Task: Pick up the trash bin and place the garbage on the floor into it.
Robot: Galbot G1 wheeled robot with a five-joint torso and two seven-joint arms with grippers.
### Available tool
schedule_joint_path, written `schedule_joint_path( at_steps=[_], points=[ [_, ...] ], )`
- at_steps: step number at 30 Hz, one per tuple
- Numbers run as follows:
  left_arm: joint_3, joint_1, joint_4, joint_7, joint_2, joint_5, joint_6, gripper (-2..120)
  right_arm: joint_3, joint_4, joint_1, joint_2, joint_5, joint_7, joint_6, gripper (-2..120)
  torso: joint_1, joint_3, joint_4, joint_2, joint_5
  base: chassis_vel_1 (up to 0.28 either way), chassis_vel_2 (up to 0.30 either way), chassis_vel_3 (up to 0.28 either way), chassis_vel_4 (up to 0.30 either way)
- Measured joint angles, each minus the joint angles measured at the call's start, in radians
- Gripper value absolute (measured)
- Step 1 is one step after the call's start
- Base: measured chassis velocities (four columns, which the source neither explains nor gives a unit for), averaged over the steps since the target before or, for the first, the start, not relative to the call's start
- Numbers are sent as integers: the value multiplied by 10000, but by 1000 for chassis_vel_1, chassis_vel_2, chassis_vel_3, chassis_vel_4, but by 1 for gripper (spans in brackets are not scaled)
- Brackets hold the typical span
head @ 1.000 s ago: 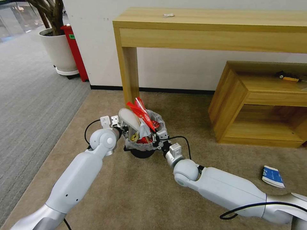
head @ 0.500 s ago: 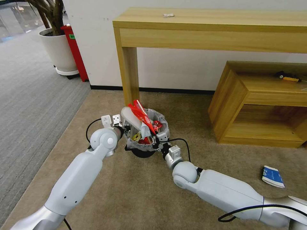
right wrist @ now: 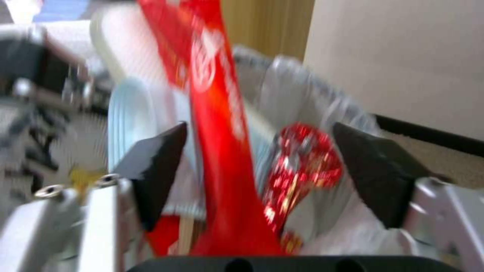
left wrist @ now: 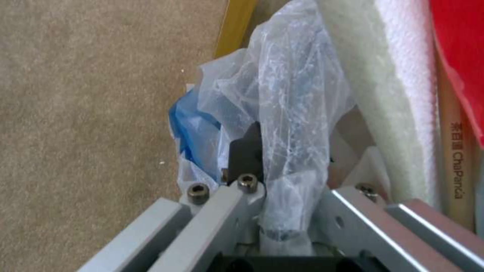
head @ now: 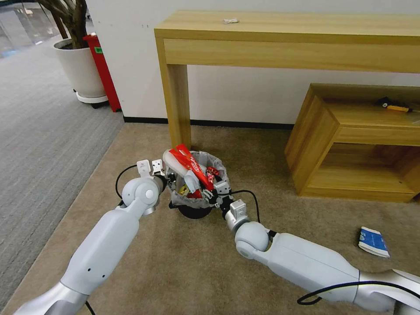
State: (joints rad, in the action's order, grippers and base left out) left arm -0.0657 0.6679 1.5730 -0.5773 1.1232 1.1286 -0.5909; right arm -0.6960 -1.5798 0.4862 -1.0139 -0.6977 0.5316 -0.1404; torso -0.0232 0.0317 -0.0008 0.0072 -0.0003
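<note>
1. We found the trash bin (head: pixel 195 205) standing on the beige floor (head: pixel 183 262), just in front of the leg of the wooden table (head: pixel 280 39), with an arm on either side of it.
2. Its crinkled translucent liner bag (left wrist: pixel 287 98) was folded over the rim, and a blue edge of plastic (left wrist: pixel 194 132) showed beside it in the left wrist view.
3. The bin was packed well above its rim: a white slipper (head: pixel 175 162) stood on end at the left side, a long red wrapper (head: pixel 189 162) leaned across the top, and a crumpled shiny red wrapper (right wrist: pixel 300 162) lay lower inside.
4. A wooden stick with printed lettering (left wrist: pixel 456 166) stood beside the slipper in the left wrist view.
5. Our left gripper (head: pixel 169 180) sat at the bin's left rim — its fingers closed down on the bag-covered rim, one black pad (left wrist: pixel 247 151) pressed against the plastic.
6. Our right gripper (head: pixel 215 192) was at the bin's right rim, its two black fingers (right wrist: pixel 156 170) spread wide with the red wrapper between them, touching neither.
7. A blue-white carton (head: pixel 372 241) lay on the floor well apart from the bin, off to the right.
8. The bin's black base showed plainly below the bag; the smaller litter deep inside — a yellow scrap among it — was too blurred to make out.
</note>
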Motion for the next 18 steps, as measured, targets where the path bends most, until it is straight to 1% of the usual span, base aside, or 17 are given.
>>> schedule_joint_path(
  at_steps=[1,2,3,4,6,12,16,17,18],
  points=[
    [0,22,-52,29,20,-45,5,0,90,-5,-53,-67,-39,63,-7,88,0,0,0,0,0,0,0,0,0],
    [-1,55,-75,48,39,-83,13,0,157,-6,-94,-143,-83,108,-24,91,0,0,0,0,0,0,0,0,0],
    [-1,55,-75,48,39,-83,13,0,157,-6,-94,-143,-83,108,-24,91,0,0,0,0,0,0,0,0,0],
    [0,106,-86,58,61,-111,15,0,237,-31,-145,-227,-156,163,-24,96,0,0,0,0,0,0,0,0,0],
    [-4,205,-92,84,70,-192,15,0,395,-81,-253,-347,-277,262,-2,100,0,0,2,0,0,0,0,0,0],
    [-70,392,-79,104,33,-272,22,0,948,-215,-441,-331,-526,447,206,100,0,0,3,0,0,0,0,0,0],
    [-209,508,-5,105,-72,-283,42,0,1818,-289,-243,79,-625,808,569,100,0,-1,3,1,1,0,0,0,0],
    [-209,508,-5,105,-72,-283,42,0,1818,-289,-243,79,-625,808,569,100,0,-1,3,1,1,0,0,0,0],
    [-258,531,37,97,-117,-252,55,0,2189,-252,-50,258,-606,898,618,100,0,0,1,0,2,0,0,0,0]
  ],
)
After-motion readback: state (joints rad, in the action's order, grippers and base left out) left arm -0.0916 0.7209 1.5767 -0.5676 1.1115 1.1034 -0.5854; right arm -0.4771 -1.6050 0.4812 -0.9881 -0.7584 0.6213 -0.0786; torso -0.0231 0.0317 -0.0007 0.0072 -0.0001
